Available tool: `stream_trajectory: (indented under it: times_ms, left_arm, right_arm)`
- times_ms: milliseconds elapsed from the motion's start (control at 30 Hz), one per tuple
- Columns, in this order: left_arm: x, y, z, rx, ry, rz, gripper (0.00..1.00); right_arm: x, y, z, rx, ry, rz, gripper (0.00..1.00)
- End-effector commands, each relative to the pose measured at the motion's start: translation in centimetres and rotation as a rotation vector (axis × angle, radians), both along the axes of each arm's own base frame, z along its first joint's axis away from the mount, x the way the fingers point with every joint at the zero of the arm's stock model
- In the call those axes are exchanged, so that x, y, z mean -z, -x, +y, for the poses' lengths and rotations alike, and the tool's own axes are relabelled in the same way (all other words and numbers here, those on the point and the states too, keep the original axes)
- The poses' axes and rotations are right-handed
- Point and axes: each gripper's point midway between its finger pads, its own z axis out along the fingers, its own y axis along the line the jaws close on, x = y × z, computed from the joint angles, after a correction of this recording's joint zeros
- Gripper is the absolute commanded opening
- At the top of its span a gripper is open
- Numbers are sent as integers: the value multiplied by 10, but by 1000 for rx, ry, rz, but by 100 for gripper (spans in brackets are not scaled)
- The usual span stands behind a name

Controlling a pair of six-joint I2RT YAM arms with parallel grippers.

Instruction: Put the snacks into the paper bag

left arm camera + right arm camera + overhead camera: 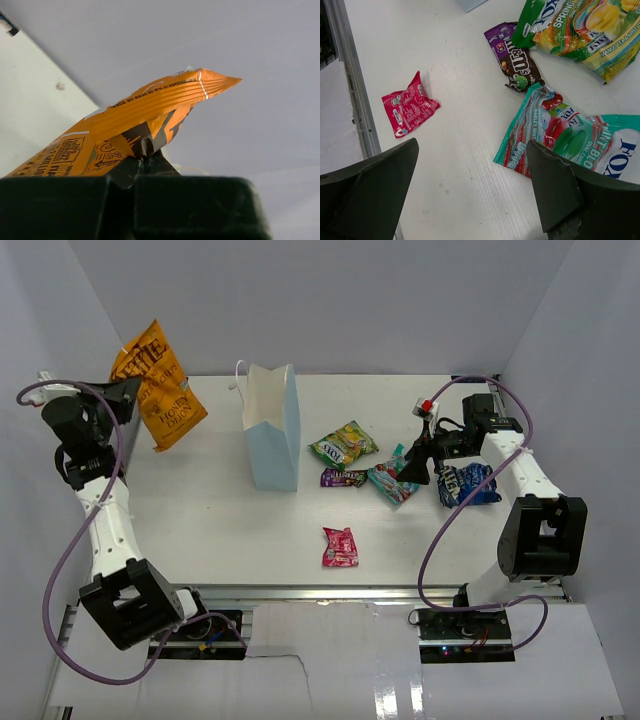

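My left gripper (pixel 122 392) is shut on the orange chip bag (pixel 158 382), holding it in the air at the back left, left of the upright pale-blue paper bag (pixel 272 430). In the left wrist view the bag's edge (pixel 150 115) is pinched between the closed fingertips (pixel 141 160). On the table lie the yellow-green bag (pixel 343 444), purple packet (pixel 342 477), teal bag (pixel 392 480), dark blue bag (pixel 468 484) and pink-red packet (pixel 339 546). My right gripper (pixel 415 468) stands open well above the table near the teal bag (pixel 570 140), holding nothing.
White walls close in the table on the left, back and right. The purple packet (pixel 515 57) and yellow-green bag (pixel 580 30) lie close to the left of the teal one; the pink-red packet (pixel 407 104) lies apart near the table's metal front rail (pixel 350 75).
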Motion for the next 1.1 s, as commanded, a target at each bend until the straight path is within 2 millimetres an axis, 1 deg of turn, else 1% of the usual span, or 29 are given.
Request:
stream_trajectory:
  times_ms: [0, 33, 67, 100, 200, 233, 300, 333, 400, 433, 500, 533, 567, 633, 667, 700, 733, 767, 800, 833, 867, 900, 933, 1067]
  left_arm:
    - [-75, 4, -4, 20, 0, -174, 0]
    - [-95, 6, -7, 33, -9, -209, 0]
    - [-103, 6, -8, 40, -6, -222, 0]
    - [-117, 5, -9, 52, 1, -244, 0]
    - [-134, 3, -19, 107, 14, -267, 0]
    - [-143, 1, -27, 144, 24, -279, 0]
    - [-155, -1, -34, 178, 26, -294, 0]
    - [-169, -2, -38, 194, 23, -317, 0]
    - [-182, -3, -49, 230, 23, -337, 0]
    - [-195, -3, -56, 249, 17, -359, 0]
    - [-207, -4, -62, 261, 16, -376, 0]
    - [-212, -5, -69, 277, 21, -380, 0]
    - [-224, -6, -74, 286, 12, -401, 0]
    - [-232, -8, -81, 296, 19, -412, 0]
    - [-239, -10, -92, 322, 20, -427, 0]
    - [-243, -12, -97, 328, 26, -434, 0]
    - [-245, -14, -108, 355, 39, -436, 0]
    - [-249, -17, -115, 372, 45, -444, 0]
    - [-251, -19, -120, 381, 52, -446, 0]
    - [-252, -20, -134, 411, 61, -448, 0]
    - [-249, -26, -139, 424, 70, -439, 0]
    - [-254, -25, -144, 429, 72, -448, 0]
    - [-254, -26, -153, 445, 78, -446, 0]
    - [-251, -30, -165, 452, 90, -441, 0]
  right_arm:
    - [-18, 1, 2, -9, -33, -38, 94]
    - [-18, 1, 2, -10, -36, -35, 94]
    - [-18, 1, 2, -10, -37, -34, 94]
    - [-18, 1, 3, -11, -38, -34, 94]
    - [-17, 0, 3, -11, -43, -26, 94]
    - [-18, 0, 3, -12, -46, -26, 94]
    - [-18, -1, 4, -12, -48, -23, 94]
    - [-19, -2, 4, -13, -49, -28, 94]
    - [-18, -2, 4, -13, -49, -25, 94]
    - [-18, -2, 4, -13, -49, -23, 94]
    - [-17, -2, 4, -12, -49, -22, 94]
    - [-18, -2, 4, -13, -53, -21, 94]
    - [-18, -2, 4, -11, -51, -21, 94]
    - [-17, -2, 4, -10, -51, -19, 94]
    - [-17, -2, 4, -12, -53, -19, 94]
    - [-17, -1, 4, -9, -53, -15, 94]
    - [-17, -1, 4, -11, -53, -15, 94]
    - [-17, 0, 4, -11, -53, -13, 94]
    - [-17, 0, 4, -10, -54, -14, 95]
    - [-16, 0, 4, -8, -54, -11, 95]
    - [-16, 0, 4, -8, -54, -11, 95]
    - [-17, 0, 4, -8, -52, -14, 95]
    - [-17, 1, 4, -9, -52, -12, 95]
    - [-17, 2, 4, -9, -51, -12, 95]
